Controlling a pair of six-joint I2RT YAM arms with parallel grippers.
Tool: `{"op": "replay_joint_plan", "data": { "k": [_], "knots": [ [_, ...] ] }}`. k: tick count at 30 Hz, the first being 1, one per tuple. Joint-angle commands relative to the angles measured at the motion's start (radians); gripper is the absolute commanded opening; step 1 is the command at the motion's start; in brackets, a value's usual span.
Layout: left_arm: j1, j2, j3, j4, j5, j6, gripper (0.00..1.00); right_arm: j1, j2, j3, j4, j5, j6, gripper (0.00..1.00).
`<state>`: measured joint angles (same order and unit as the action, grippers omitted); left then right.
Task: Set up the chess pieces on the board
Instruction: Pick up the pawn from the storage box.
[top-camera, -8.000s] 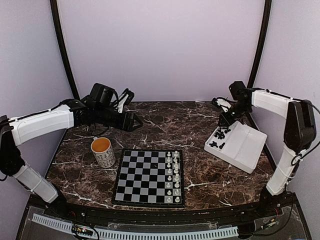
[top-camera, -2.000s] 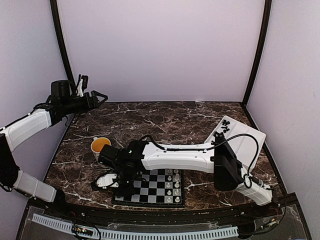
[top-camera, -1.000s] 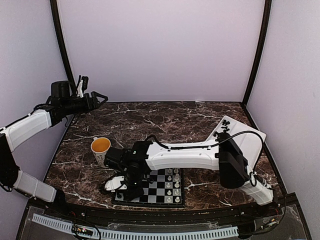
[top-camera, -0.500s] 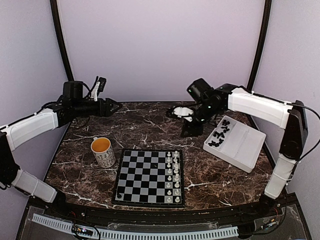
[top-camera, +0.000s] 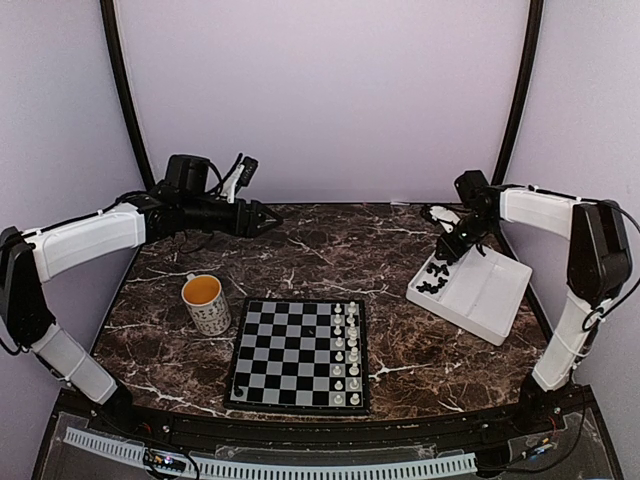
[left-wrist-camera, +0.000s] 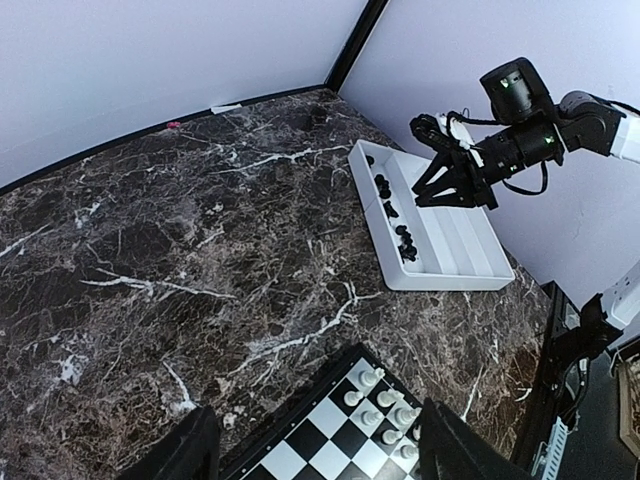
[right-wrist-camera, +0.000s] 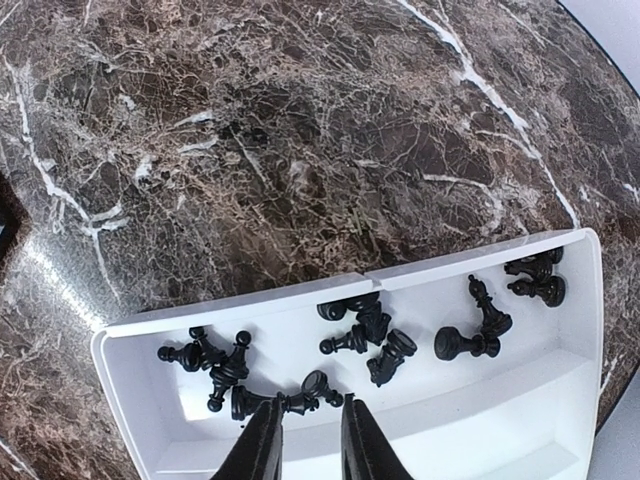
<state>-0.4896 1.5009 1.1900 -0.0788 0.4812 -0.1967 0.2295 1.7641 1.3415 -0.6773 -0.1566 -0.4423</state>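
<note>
Overhead, tray: one white tray (top-camera: 490, 300) sits on the right of the marble table (top-camera: 330, 250). A cluster of black chess pieces (top-camera: 437, 275) lies in its left channel.
Overhead, mug: one mug (top-camera: 207, 305) stands just left of the board. Its inside shows orange.
Overhead, board: one board (top-camera: 290, 355) lies near centre. Two columns of white pieces (top-camera: 345, 350) run along its right side, about eight in each.
Overhead, claws: the right gripper (top-camera: 447, 250) hangs over the tray's black pieces. The left gripper (top-camera: 268, 219) is raised over the far left of the table, well apart from the board.
Left wrist, claw: its fingers (left-wrist-camera: 185, 455) stand wide apart and hold nothing.
Left wrist, below: one corner of the board shows about seven white pieces. Beyond it is the tray, with black pieces strung along one channel.
Right wrist, tray: roughly fourteen black pieces lie toppled in one channel, in three loose groups. Some overlap, so the count is uncertain.
Right wrist, claw: the fingers (right-wrist-camera: 262, 445) stand close together with a narrow gap. One fallen black piece lies at their tips. They do not clamp it.
</note>
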Motion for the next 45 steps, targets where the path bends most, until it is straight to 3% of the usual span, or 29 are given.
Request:
{"op": "replay_joint_plan", "data": {
  "k": [1,33,45],
  "knots": [
    [-0.013,0.009,0.051,-0.044,0.001,0.007,0.70,0.007,0.054,0.018,0.029,0.032,0.010,0.21],
    [-0.020,0.008,0.026,-0.003,0.004,-0.018,0.71,0.008,0.234,0.103,0.085,0.006,-0.010,0.19],
    [-0.020,0.027,0.028,0.016,0.018,-0.037,0.71,0.007,0.214,0.077,0.115,-0.007,-0.027,0.03]
  ]
}}
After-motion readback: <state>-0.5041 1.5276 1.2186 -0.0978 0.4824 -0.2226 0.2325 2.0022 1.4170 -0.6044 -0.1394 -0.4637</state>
